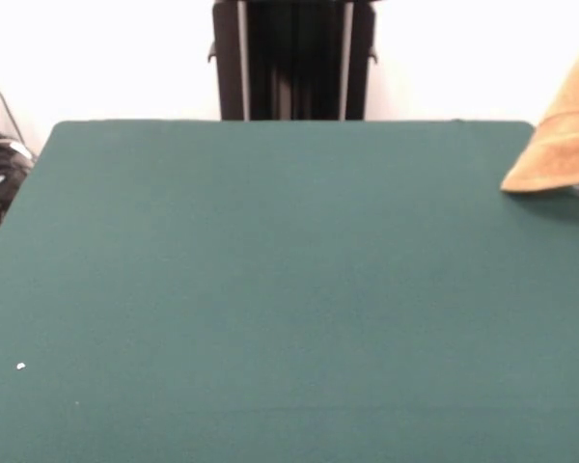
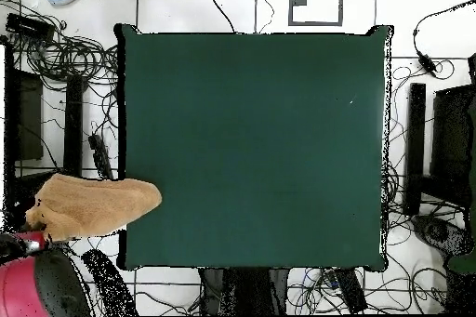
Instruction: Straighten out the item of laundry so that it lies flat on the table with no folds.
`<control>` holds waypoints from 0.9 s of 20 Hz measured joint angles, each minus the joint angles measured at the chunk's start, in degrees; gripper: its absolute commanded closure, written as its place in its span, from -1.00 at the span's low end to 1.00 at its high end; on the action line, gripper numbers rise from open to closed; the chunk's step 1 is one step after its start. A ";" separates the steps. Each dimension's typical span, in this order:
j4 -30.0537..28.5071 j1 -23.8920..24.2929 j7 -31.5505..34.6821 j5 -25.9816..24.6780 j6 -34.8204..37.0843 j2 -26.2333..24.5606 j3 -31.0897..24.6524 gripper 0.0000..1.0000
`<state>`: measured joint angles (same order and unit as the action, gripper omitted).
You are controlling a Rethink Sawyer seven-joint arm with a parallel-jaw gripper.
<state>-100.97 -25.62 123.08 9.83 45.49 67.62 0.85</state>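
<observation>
Orange-tan terry towel (image 2: 93, 207) hangs bunched from the red arm's gripper, well above the dark green cloth table, mostly past the edge; gripper state: closed on the towel; likely risk: towel drops to floor.

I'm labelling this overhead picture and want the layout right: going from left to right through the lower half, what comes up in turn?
Red arm at the bottom-left corner → orange-tan towel, bunched and held up over the table's left edge → bare green table → cables and dark equipment on the floor at the right.
</observation>
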 measured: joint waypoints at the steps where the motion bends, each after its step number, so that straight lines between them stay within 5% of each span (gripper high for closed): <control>1: 0.38 -0.14 0.57 0.08 0.01 -0.10 0.00 1.00; 18: 7.90 -1.10 5.29 1.06 6.89 -0.19 0.04 1.00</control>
<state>-93.06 -26.72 128.36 10.89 52.38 67.42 0.90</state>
